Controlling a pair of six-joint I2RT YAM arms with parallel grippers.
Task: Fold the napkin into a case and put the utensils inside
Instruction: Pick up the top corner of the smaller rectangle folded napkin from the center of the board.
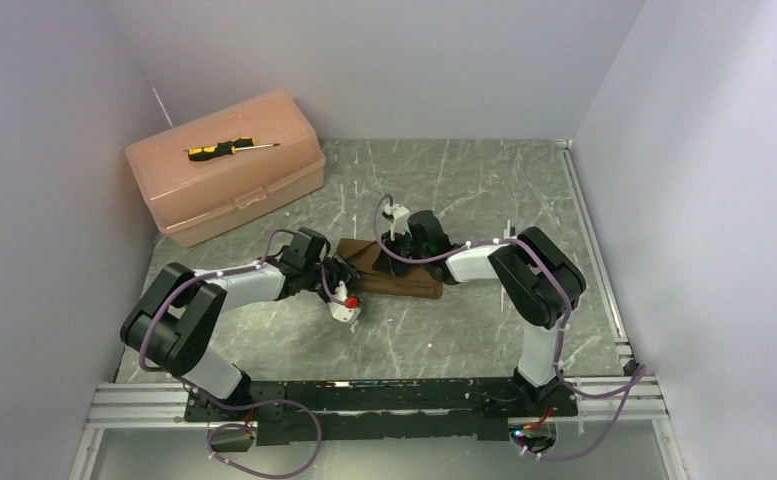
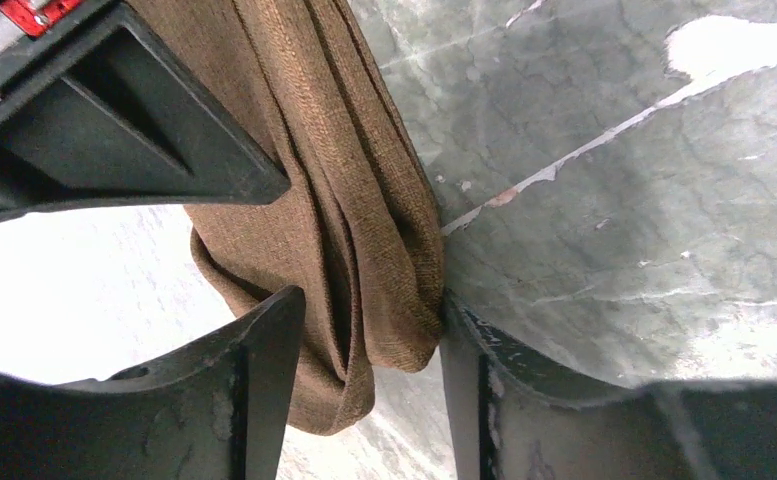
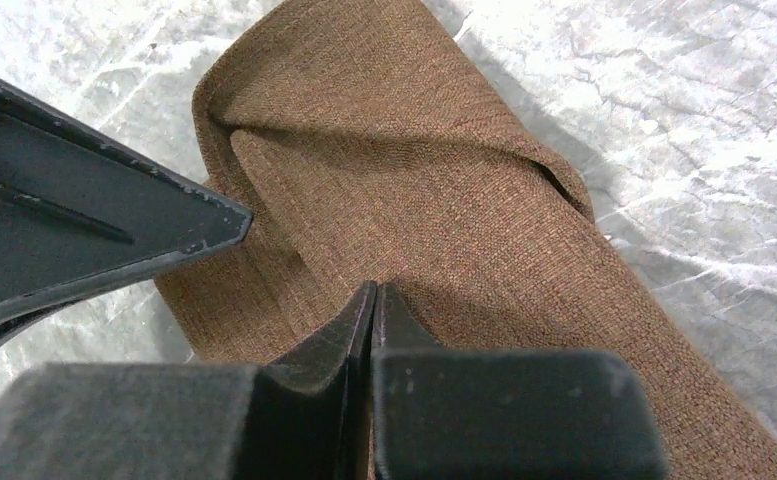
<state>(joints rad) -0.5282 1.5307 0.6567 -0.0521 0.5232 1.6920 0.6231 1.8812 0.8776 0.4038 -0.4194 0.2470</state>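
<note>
Top external view shows the plain dark brown soft cloth napkin point(image 1: 394, 273) lying as a long folded strip at the middle of the grey marbled table point(image 1: 484, 180), with both arms bent in over it. The folding step looks to be in hand; the slender silvery utensils still lie on the table at the right, partly behind the right arm, so loading the case seems well off.

On the right wrist view, the right gripper point(image 3: 374, 320) has its black fingers pressed together, tips on the upper layer of cloth; whether a pinch of fabric lies between them I cannot tell. On the left wrist view, the left gripper point(image 2: 369, 340) stands partly open, straddling the bunched end of the strip, one finger point(image 2: 264, 350) touching the cloth, not yet clamped.

Next move likely calls for the left claw to close on that end while the right one anchors or lifts the layer, keeping folds aligned.

Pale walls enclose the table. A pink translucent plastic box point(image 1: 226, 180) sits far left, a yellow-and-black-handled screwdriver point(image 1: 226, 150) on its lid.
</note>
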